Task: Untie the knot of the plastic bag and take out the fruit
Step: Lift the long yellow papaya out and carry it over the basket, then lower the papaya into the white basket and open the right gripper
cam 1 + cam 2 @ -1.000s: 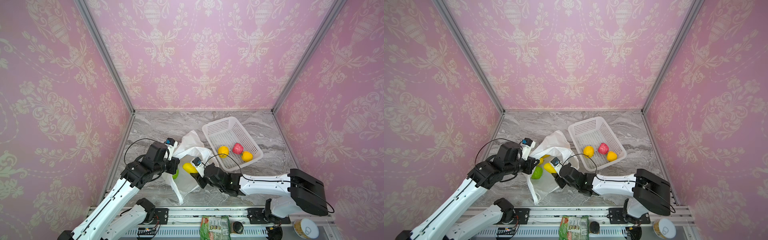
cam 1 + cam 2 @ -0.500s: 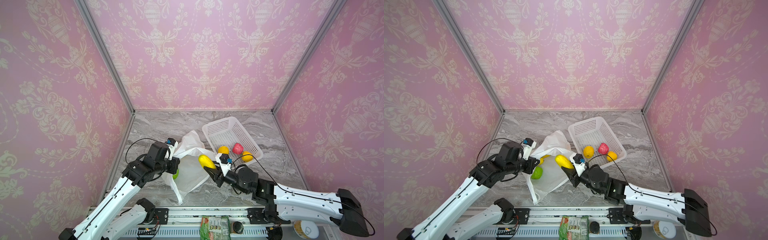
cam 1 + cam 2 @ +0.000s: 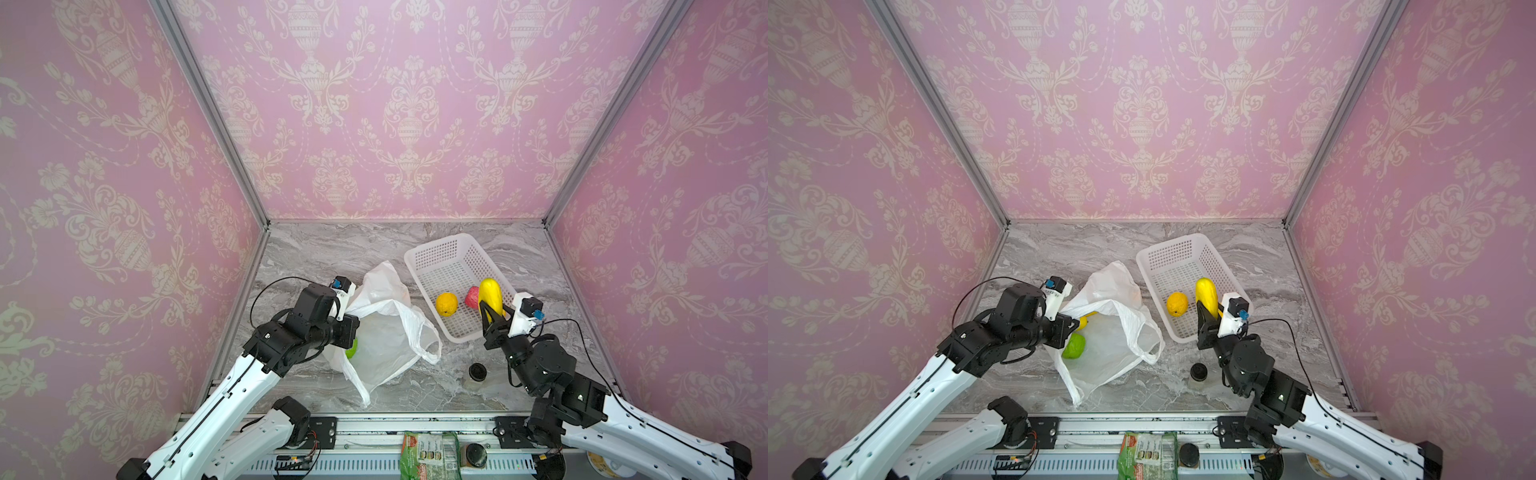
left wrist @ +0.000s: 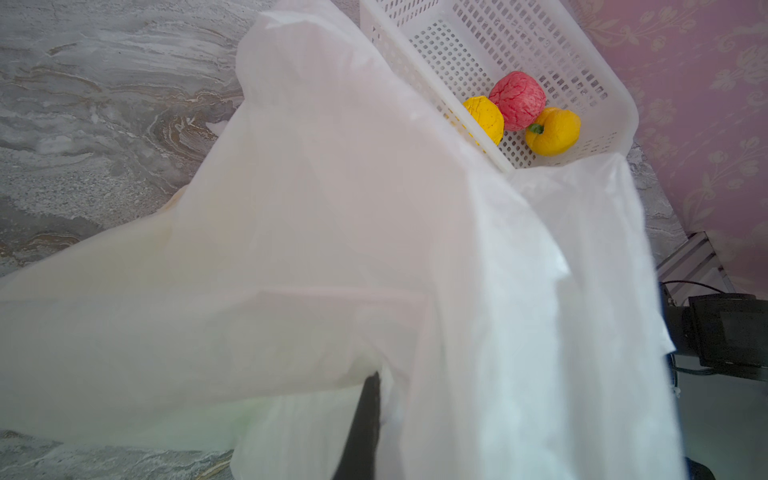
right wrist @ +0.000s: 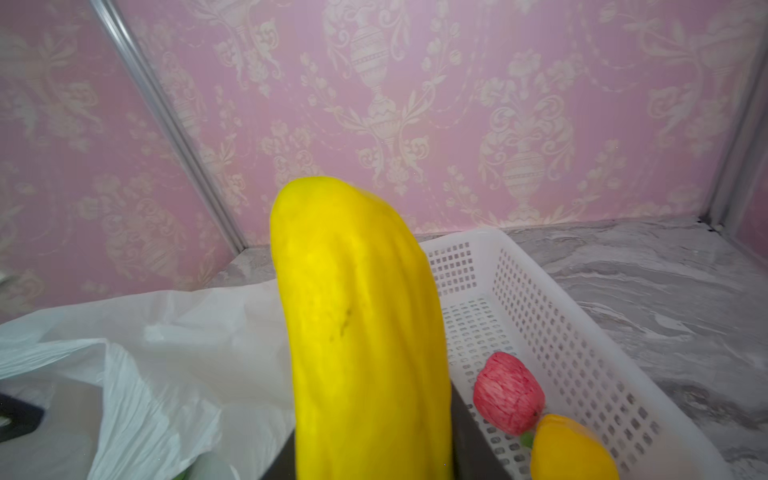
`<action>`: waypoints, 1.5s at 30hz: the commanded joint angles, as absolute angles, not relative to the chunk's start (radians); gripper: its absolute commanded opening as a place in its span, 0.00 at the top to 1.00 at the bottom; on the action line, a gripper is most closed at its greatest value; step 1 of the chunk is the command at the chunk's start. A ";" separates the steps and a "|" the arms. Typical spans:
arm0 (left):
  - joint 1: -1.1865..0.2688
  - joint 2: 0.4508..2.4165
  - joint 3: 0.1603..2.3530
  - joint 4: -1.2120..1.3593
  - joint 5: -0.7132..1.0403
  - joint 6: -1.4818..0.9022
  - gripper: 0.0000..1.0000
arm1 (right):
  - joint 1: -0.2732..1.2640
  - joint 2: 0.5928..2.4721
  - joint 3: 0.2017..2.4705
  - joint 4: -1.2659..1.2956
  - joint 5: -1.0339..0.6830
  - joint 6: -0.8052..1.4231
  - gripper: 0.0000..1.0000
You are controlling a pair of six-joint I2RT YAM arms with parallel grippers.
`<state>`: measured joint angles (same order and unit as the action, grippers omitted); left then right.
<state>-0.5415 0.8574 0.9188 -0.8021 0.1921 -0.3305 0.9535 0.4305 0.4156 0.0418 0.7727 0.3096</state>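
Clamped long yellow toy fruit (image 3: 488,296) low in right claw (image 3: 492,319): probably light, slick. Pinched flimsy white plastic bag (image 3: 386,332) in left claw (image 3: 1073,328).

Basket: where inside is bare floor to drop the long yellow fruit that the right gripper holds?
The basket is bare across its far half. Its near end is crowded: the round yellow fruit, pink-red fruit and yellow-orange fruit sit together there, close by the right gripper and its long yellow fruit.
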 commanded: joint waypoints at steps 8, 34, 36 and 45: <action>-0.543 0.837 0.915 -0.822 0.167 -0.342 1.00 | 0.704 0.638 0.487 -0.189 0.622 0.519 0.74; -0.545 0.847 0.919 -0.829 0.160 -0.342 1.00 | 0.519 1.363 0.779 -0.164 0.228 0.495 0.64; -0.544 0.837 0.916 -0.827 0.157 -0.342 1.00 | 0.516 1.396 0.782 -0.164 0.242 0.497 0.62; -0.545 0.848 0.919 -0.828 0.160 -0.342 1.00 | 0.493 1.411 0.756 -0.136 0.254 0.500 0.37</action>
